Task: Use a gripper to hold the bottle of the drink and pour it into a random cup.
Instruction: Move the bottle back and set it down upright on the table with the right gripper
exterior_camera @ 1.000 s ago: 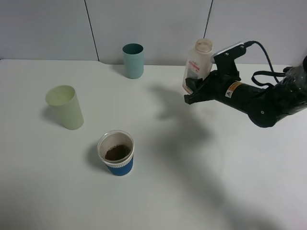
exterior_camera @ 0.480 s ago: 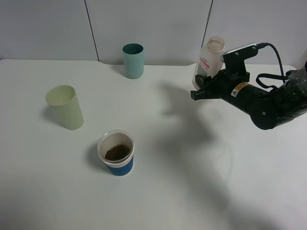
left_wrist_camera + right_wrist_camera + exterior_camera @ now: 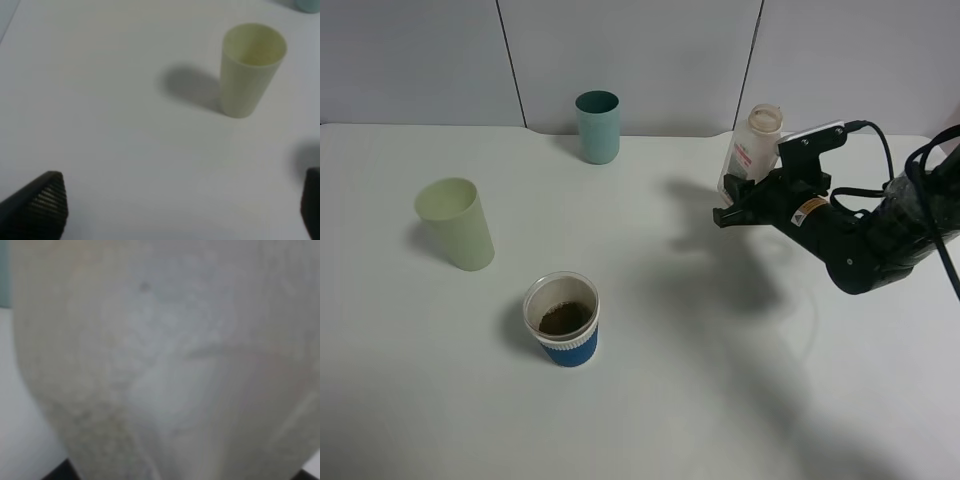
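My right gripper (image 3: 735, 200) is shut on the bottle (image 3: 754, 140), a small milky-white uncapped one with a white and red label. It is held nearly upright, low over the far right of the table. No liquid shows inside it. In the right wrist view the bottle (image 3: 160, 360) fills the picture, with black fingertips (image 3: 56, 473) at its edges. The cup (image 3: 562, 320), ribbed white above a blue band, stands at the front centre-left with the brown drink (image 3: 565, 318) in it. My left gripper (image 3: 175, 210) is open above bare table, with nothing between its fingers.
A tall pale-green cup (image 3: 455, 222) stands at the left, also seen as the pale-green cup (image 3: 252, 67) in the left wrist view. A teal cup (image 3: 597, 126) stands at the back near the wall. The white table (image 3: 720, 400) runs to the wall panels.
The right arm has carried the bottle to the right and lowered it toward the table, and the bottle stands more upright. The cups have not moved.
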